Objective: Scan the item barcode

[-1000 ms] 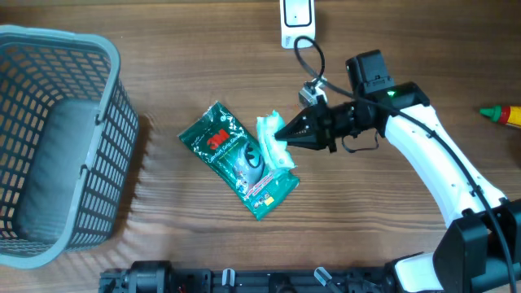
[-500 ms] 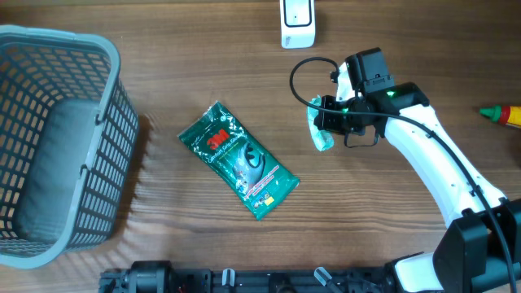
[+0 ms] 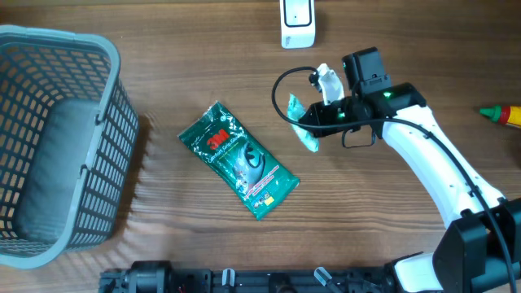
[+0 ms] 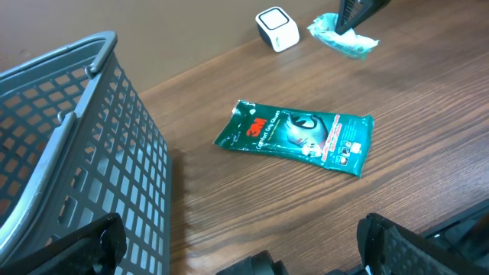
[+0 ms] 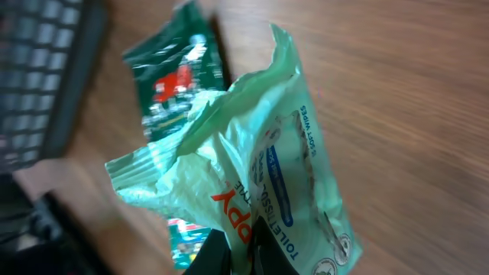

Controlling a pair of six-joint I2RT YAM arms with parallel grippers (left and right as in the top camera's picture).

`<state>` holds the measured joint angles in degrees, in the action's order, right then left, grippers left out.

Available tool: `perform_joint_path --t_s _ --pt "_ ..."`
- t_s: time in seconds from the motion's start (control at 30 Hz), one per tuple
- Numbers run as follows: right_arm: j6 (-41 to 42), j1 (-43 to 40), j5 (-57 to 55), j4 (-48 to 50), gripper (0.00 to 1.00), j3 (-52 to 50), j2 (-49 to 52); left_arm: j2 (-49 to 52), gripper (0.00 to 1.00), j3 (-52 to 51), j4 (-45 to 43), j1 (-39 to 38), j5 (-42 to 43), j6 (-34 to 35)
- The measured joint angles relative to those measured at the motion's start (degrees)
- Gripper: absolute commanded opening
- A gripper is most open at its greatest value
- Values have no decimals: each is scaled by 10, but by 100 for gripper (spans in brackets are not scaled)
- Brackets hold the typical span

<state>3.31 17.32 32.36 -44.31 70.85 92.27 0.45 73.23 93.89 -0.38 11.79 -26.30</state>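
Wipes pack (image 5: 260, 176) is pinched at one end between the pressed-together fingers of your right gripper (image 3: 316, 122). It looks lifted off the table (image 3: 163, 244), which leaves its printed faces free to turn. You hold it short of the white scanner (image 3: 297, 23), and I judge the barcode must yet face that unit. The green 3M pouch (image 3: 240, 159) lies flat, between the pack and the basket (image 3: 106, 49). Your left gripper (image 4: 244, 248) waits high, fingers spread wide, holding nothing.

- cropped by the overhead view's left edge: basket (image 3: 122, 163)
- cropped by its top edge: white scanner (image 3: 298, 28)
- blurred in the right wrist view: green packet (image 5: 172, 84)
- cut off at the bottom there: wipes pack (image 5: 260, 176)
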Motion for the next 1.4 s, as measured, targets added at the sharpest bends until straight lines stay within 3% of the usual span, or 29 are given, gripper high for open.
perform_joint_path --t_s 0.13,0.3,0.47,0.6,0.73,1.4 --pt "13 0 43 -28 4 0 0 0 100 0 0 0 0 0" --pt "239 0 104 -119 4 -1 0 0 100 0 0 0 0 0" --pt "349 0 269 -140 4 -1 0 0 100 0 0 0 0 0" --pt "371 0 439 -135 4 -1 0 0 100 0 0 0 0 0" --pt "365 0 535 -129 4 -1 0 0 100 0 0 0 0 0" --pt "363 0 570 -116 4 -1 0 0 100 0 0 0 0 0"
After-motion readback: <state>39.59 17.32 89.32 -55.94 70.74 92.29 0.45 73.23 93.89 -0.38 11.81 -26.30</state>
